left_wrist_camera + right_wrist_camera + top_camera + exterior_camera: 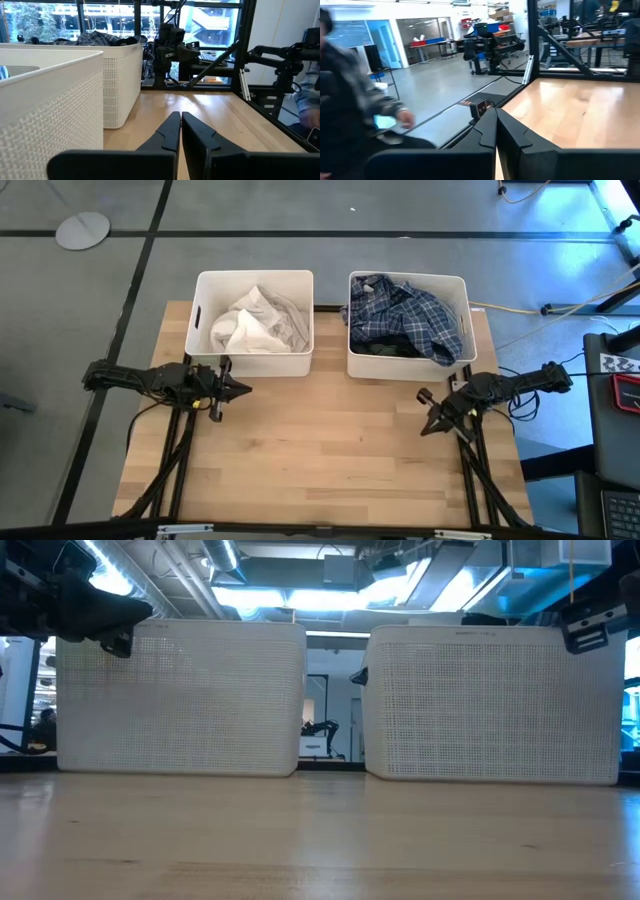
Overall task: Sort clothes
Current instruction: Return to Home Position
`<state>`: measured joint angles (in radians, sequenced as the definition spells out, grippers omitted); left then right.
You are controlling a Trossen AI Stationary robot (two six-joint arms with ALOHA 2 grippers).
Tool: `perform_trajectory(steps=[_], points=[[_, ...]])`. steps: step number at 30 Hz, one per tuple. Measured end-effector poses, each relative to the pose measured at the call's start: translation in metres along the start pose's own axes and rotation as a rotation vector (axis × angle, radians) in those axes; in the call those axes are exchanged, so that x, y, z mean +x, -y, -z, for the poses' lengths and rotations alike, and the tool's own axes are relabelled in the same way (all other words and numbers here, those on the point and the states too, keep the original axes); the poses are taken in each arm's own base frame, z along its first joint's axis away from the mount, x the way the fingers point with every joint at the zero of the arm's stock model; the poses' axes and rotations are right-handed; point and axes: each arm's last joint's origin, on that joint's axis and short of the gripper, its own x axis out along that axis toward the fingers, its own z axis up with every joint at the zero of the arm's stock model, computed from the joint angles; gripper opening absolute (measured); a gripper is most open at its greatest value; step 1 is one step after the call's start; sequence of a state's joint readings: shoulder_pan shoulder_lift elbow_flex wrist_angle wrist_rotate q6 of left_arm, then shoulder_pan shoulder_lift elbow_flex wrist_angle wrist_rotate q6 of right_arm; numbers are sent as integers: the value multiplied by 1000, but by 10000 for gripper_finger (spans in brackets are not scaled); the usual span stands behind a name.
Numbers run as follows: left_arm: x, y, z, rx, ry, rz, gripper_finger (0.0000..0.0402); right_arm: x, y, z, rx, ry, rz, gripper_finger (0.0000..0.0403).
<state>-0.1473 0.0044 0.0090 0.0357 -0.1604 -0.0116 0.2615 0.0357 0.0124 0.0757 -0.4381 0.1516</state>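
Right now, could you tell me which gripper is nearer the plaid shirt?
Right. The right gripper sits just before the bin holding the plaid shirt; the left gripper is by the other bin.

soft cloth clothes (255, 325), matt perforated plastic bins (250, 364), smooth pale wood table (320, 450)

Grey floor (300, 230), seemingly glazed wall (50, 15)

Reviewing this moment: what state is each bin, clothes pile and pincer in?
Left bin: upright, holding crumpled white clothes.
Right bin: upright, holding the plaid shirt crumpled over darker clothes.
Left pincer: shut, empty, above the table before the left bin.
Right pincer: shut, empty, above the table near its right edge.
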Motion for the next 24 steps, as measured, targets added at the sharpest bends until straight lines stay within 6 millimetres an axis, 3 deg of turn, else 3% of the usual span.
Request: perform_trajectory(steps=[24], points=[[0,0,0,0,0,0,8,0,1,0,-1,5,29,8]])
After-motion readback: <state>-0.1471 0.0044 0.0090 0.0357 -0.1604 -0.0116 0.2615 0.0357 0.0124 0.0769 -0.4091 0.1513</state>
